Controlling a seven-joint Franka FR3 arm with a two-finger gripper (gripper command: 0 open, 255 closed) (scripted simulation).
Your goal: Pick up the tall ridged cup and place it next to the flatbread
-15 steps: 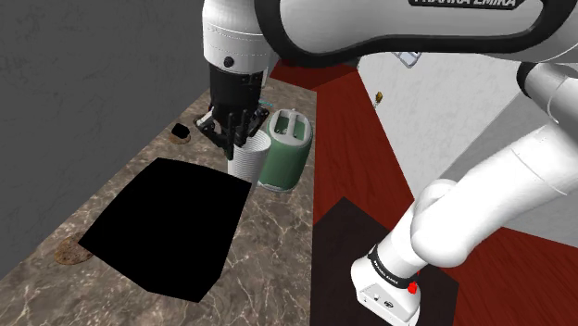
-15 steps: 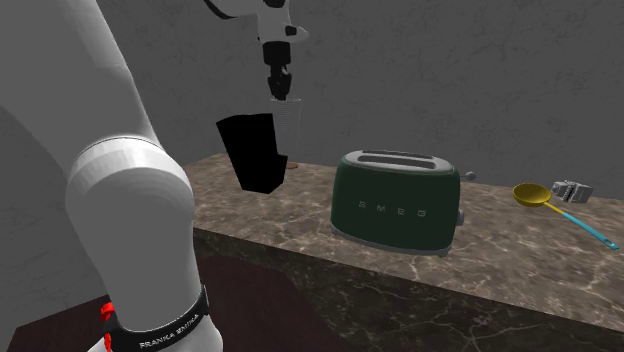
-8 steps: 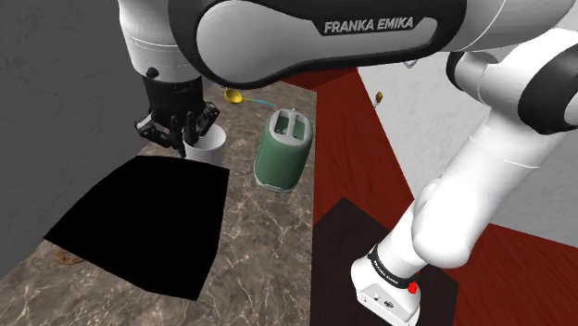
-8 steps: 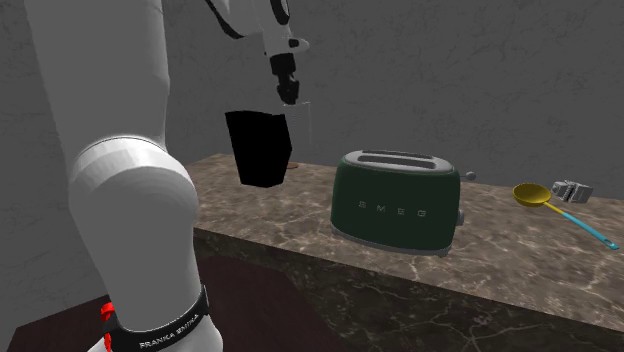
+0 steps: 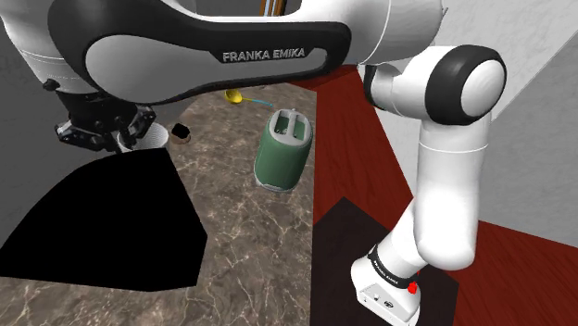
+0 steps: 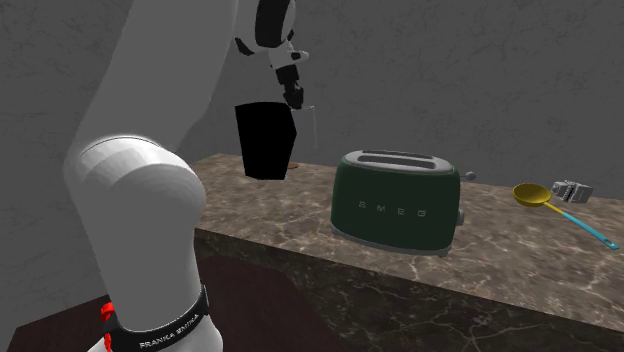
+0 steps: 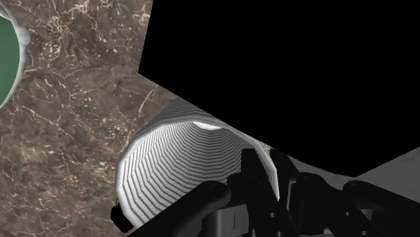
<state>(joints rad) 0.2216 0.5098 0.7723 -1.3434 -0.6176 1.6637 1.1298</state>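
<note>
The tall ridged cup [image 7: 182,168] is white, and I look into its ribbed inside in the wrist view. My gripper [image 7: 266,170] is shut on its rim, one finger inside the wall and one outside. In the shoulder view the gripper [image 5: 128,139] holds the cup [image 5: 150,137] in the air, over the far left of the marble counter [image 5: 250,231]. The second exterior view shows the gripper [image 6: 296,100] high above the counter, with the pale cup [image 6: 307,125] hanging under it. A brown sliver [image 6: 293,161] on the counter below may be the flatbread.
A green toaster [image 5: 282,148] stands on the counter towards the shoulder view's right of the cup. A yellow spoon [image 5: 236,95] and a small dark object [image 5: 182,132] lie farther back. A big black area [image 5: 93,231] covers the counter's near left. The stand [image 5: 394,282] sits at lower right.
The arm has swung towards the shoulder view's left with the cup in its grip, away from the toaster and over the black area's far edge. The grip has not changed.
</note>
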